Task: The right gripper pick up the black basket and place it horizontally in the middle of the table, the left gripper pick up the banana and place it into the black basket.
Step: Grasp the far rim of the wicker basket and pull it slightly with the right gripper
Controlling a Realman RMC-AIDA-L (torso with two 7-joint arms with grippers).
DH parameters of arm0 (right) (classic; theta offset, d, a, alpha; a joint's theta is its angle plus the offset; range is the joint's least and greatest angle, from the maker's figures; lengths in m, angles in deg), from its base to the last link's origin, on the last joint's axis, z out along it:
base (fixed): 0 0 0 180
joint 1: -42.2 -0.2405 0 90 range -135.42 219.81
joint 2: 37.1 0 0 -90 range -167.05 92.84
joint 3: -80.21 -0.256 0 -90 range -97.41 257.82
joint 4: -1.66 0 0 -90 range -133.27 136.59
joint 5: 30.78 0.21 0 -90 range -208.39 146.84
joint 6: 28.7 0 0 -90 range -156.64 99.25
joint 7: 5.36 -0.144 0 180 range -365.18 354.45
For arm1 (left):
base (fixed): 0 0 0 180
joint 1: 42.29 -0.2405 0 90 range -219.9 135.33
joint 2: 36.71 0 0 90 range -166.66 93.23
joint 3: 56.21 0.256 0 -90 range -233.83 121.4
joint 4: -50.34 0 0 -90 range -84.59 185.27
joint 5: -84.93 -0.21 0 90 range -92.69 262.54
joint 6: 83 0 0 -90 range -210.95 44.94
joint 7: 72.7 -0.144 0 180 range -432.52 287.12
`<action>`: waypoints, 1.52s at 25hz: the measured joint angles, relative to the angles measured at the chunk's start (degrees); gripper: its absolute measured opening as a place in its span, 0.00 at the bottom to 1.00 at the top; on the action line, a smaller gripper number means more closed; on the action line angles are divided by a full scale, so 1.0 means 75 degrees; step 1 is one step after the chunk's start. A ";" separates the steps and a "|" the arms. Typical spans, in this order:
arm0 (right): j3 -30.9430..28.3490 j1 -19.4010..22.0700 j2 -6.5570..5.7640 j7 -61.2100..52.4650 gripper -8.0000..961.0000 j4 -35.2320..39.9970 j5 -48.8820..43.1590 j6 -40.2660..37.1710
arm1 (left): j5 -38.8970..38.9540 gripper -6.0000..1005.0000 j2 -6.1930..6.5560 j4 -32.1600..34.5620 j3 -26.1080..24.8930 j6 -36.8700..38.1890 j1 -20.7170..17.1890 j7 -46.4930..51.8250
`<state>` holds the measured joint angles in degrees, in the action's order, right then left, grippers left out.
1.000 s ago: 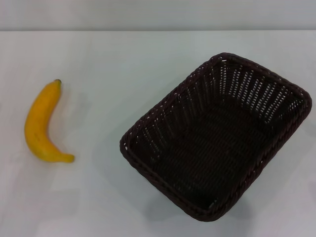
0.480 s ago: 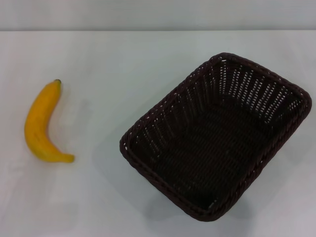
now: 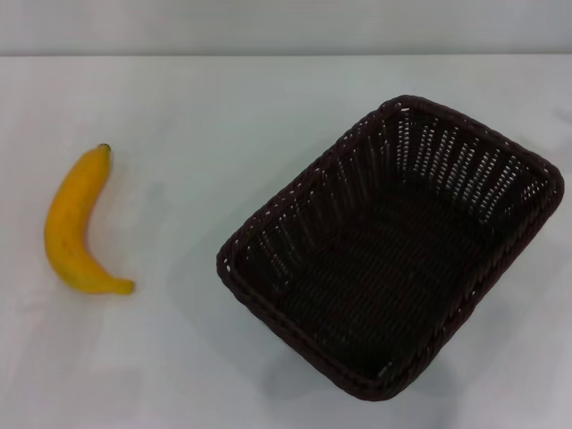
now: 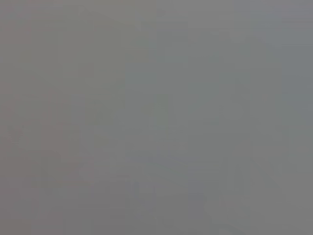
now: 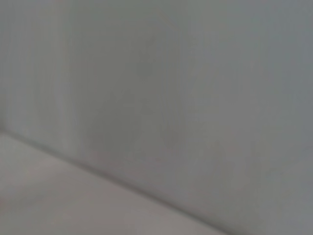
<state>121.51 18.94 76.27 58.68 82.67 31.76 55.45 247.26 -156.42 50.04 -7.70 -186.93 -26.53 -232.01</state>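
In the head view the black basket (image 3: 393, 246) stands on the white table (image 3: 223, 116) at the right, turned at a slant, its open top up and nothing inside. The yellow banana (image 3: 76, 228) lies on the table at the far left, its dark stem tip pointing away from me. Neither gripper shows in any view. The left wrist view holds only a plain grey surface. The right wrist view holds only grey surfaces meeting at an edge.
The table's far edge meets a pale wall (image 3: 286, 27) at the back. A wide stretch of bare white tabletop lies between the banana and the basket.
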 joint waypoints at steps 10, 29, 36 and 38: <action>0.0701 -0.2217 -0.0368 -0.2447 0.87 0.0591 -0.2570 0.1790 | -0.0021 0.89 -0.0005 -0.0019 0.0011 -0.0094 -0.0008 0.0019; 0.1821 -0.5355 0.0127 -0.3261 0.85 -0.2649 -0.5726 0.2203 | -0.0095 0.89 0.0025 -0.0008 0.0011 -0.0049 -0.0004 0.0033; 0.1921 -0.5783 0.0188 -0.3321 0.84 -0.3585 -0.6447 0.1587 | -0.0095 0.89 0.0014 -0.0005 0.0011 0.0001 -0.0060 0.0026; 0.1923 -0.5862 0.0173 -0.3322 0.84 -0.3812 -0.6586 0.1459 | -0.0095 0.89 0.0013 -0.0007 0.0015 0.0046 -0.0066 0.0034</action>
<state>135.93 -25.02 77.57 33.76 54.08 -17.63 66.39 246.55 -156.33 49.98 -7.59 -186.59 -27.02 -231.76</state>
